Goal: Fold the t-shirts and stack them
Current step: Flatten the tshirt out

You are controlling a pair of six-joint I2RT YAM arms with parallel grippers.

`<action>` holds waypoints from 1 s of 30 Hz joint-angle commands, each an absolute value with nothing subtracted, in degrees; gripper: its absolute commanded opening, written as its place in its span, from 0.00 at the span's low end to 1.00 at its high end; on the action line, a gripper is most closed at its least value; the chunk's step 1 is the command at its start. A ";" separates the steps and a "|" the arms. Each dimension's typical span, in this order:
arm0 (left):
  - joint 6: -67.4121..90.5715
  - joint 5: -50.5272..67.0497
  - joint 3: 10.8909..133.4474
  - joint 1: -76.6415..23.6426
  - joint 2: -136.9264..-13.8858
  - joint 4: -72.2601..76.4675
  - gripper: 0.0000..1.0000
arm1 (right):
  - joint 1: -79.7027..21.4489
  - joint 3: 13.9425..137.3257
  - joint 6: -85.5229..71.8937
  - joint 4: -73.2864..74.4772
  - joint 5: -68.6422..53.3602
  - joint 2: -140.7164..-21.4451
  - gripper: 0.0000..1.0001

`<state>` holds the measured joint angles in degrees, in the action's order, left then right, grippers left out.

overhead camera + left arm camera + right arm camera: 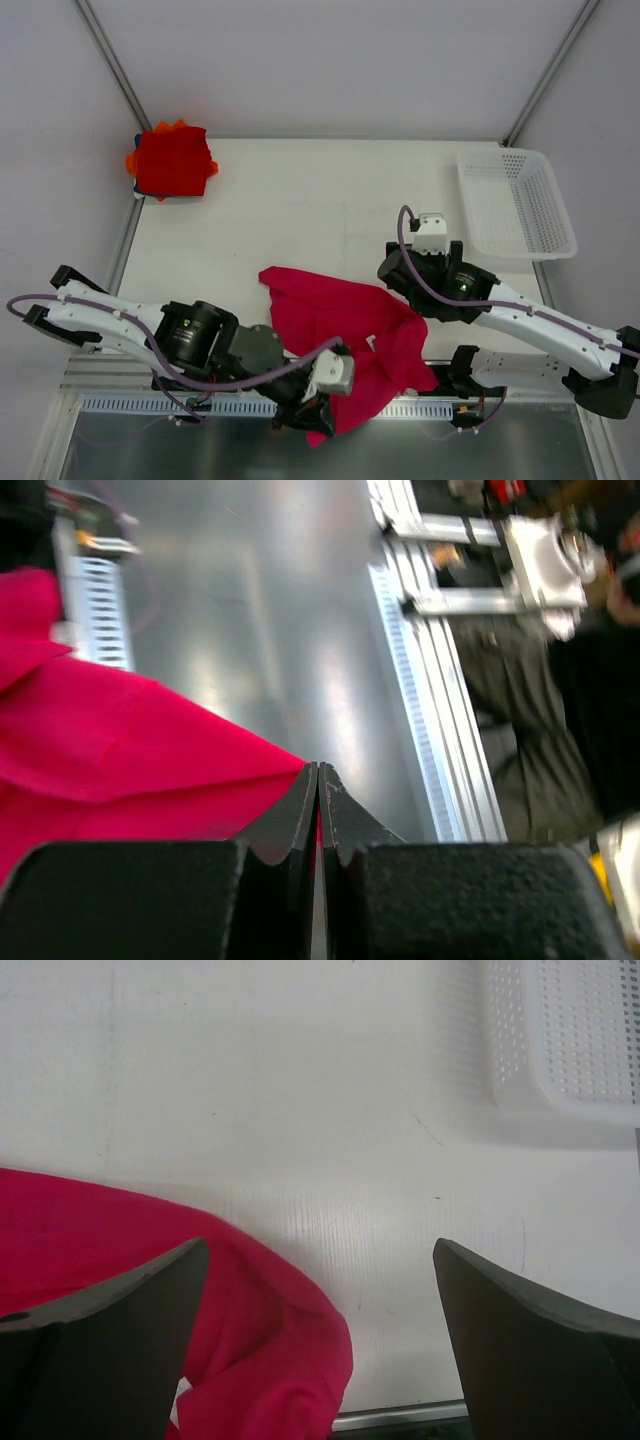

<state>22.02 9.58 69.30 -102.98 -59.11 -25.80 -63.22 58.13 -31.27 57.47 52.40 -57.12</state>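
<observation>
On a white table (320, 200), with the left gripper (318, 780) clenched on an edge of the loose crimson-pink t-shirt (350, 325), apparently to pull it flat for folding, the right gripper (320, 1245) released and poised near its other side, and the folded stack (172, 160) well beyond both.

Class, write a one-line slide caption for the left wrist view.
Left gripper pinching an edge of the crimson-pink t-shirt, jaws shut, above a shiny grey surface.
</observation>
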 commanded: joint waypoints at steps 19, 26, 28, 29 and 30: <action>27.59 -11.60 63.72 -133.15 -60.73 -24.79 0.00 | -66.09 79.35 -16.96 17.13 1.75 -100.88 1.00; 27.42 -14.59 63.54 -134.56 -60.74 -24.79 0.00 | -66.27 78.66 -16.88 16.96 2.64 -104.85 0.99; 27.33 -15.37 63.37 -134.82 -60.56 -24.61 0.00 | -66.18 78.57 -16.88 16.79 2.46 -105.64 0.99; 27.33 -15.64 63.28 -135.00 -60.56 -24.70 0.00 | -66.27 78.57 -16.88 16.87 2.29 -106.08 0.99; 27.33 -15.82 63.19 -135.09 -60.47 -24.70 0.00 | -66.18 78.57 -17.05 16.87 2.29 -106.43 0.99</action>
